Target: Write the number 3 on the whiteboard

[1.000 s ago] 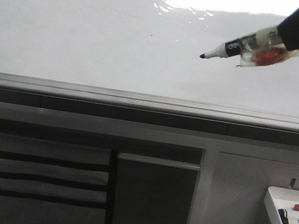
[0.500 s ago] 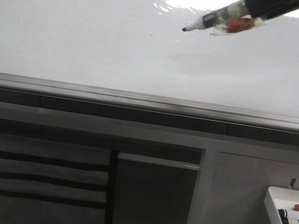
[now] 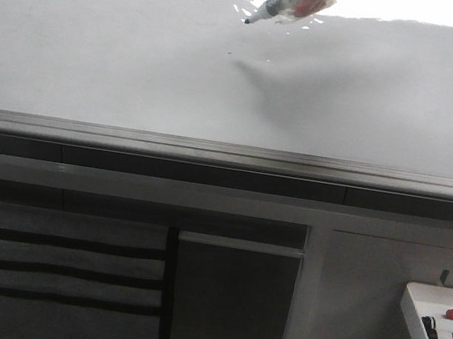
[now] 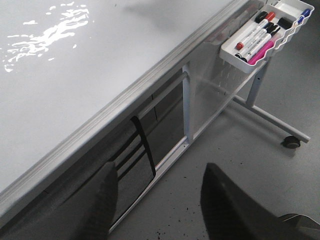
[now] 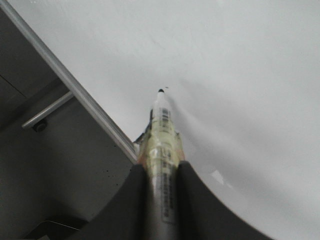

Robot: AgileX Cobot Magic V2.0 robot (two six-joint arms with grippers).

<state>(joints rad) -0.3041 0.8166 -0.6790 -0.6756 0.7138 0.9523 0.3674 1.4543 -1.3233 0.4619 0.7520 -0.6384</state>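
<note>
Right tool [image 5: 161, 172] is clenched on a marker [image 5: 161, 125], whose long axis points away toward the whiteboard's [image 3: 98, 59] far edge, tip hovering just beside a tiny dark speck [image 3: 231, 53]. No number 3 is written yet. Left tool [image 4: 155, 200] hangs released off the near edge.

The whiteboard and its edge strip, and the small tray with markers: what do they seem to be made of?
The whiteboard looks like a glossy coated white panel; it mirrors the lamp glare. Its edge strip seems brushed grey metal, probably aluminium, with a dull straight sheen. The tray looks like moulded white plastic, with a wavy rim.
</note>
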